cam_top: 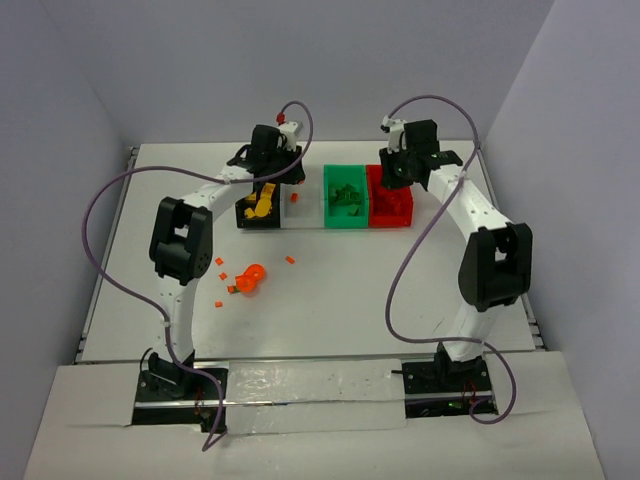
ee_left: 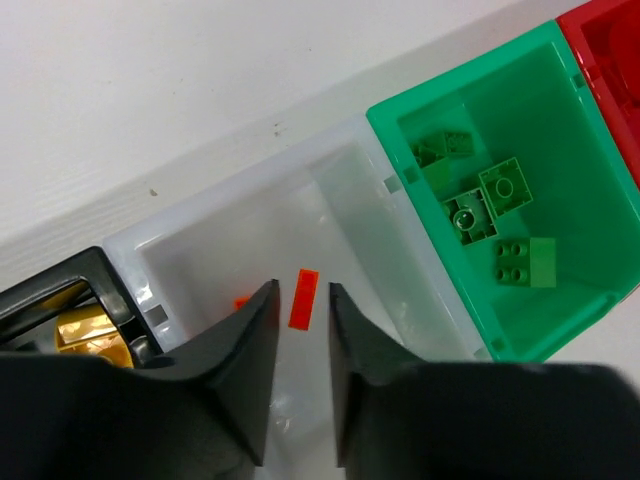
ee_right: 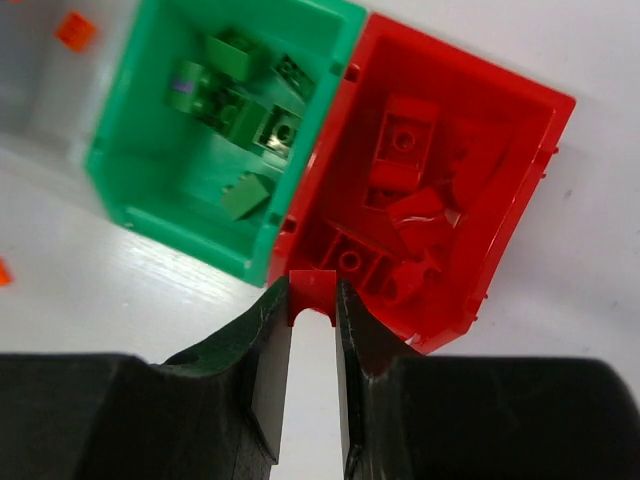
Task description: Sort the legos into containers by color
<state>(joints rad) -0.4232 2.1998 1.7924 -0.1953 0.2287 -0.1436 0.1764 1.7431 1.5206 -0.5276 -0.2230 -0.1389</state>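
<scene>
containers (cam_top: pixel 346 224) side by side, loose legos (cam_top: pixel 250 277) on table (cam_top: pixel 350 300) before them

Green bin (ee_left: pixel 570 140), red bin (ee_right: pixel 520 200): glossy plastic. White bin (ee_left: pixel 220 250): translucent plastic. Red brick (ee_right: pixel 312 288): shiny plastic. Table (ee_left: pixel 150 100): matt white, smooth.

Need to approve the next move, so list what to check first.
1. Left tool open: ok.
2. Orange brick free of that tool, within the white bin outline: ok.
3. Right tool shut on red brick: ok.
4. That brick inside the red bin rim: cannot tell.
5. Table cleared of loose legos: not ok, orange pieces lie there.
</scene>
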